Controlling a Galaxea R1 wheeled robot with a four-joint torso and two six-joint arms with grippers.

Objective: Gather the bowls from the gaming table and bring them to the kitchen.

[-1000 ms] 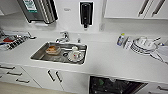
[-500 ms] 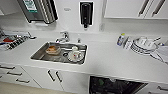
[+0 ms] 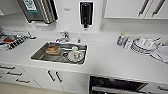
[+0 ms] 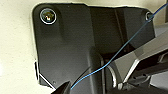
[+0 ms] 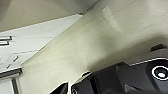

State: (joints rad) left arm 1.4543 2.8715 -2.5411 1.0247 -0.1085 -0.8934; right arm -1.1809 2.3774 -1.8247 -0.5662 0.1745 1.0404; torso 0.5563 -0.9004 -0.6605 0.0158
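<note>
Kitchen [image 3: 100,60], head view: white countertop with a steel sink [image 3: 40,56] set into it, faucet [image 3: 63,37] at its far rim.

Sink contents: stacked bowls [image 3: 53,50], the orange one uppermost, in the far left part of the basin; just beside them a white plate [image 3: 75,57] bearing a cup.

Wall above: black dispenser [image 3: 85,13] directly behind the sink; a grey towel dispenser [image 3: 37,10] further left.

Counter, right of sink: small bottle [image 3: 120,39], then a stack of plates [image 3: 143,45] near the edge of view. Counter, left: a dish rack [image 3: 12,42] with dark and red items, contents unclear.

Below the counter: white drawers and doors with dark bar handles [image 3: 51,75]; an open dark compartment [image 3: 117,86] to the right.

Grippers: a dark tip shows at the edge of each wrist view, over a dark robot part in the left one and a pale surface in the right; whether either is spread or pressed together cannot be told. The bowls lie in the sink, not within either gripper's view.
</note>
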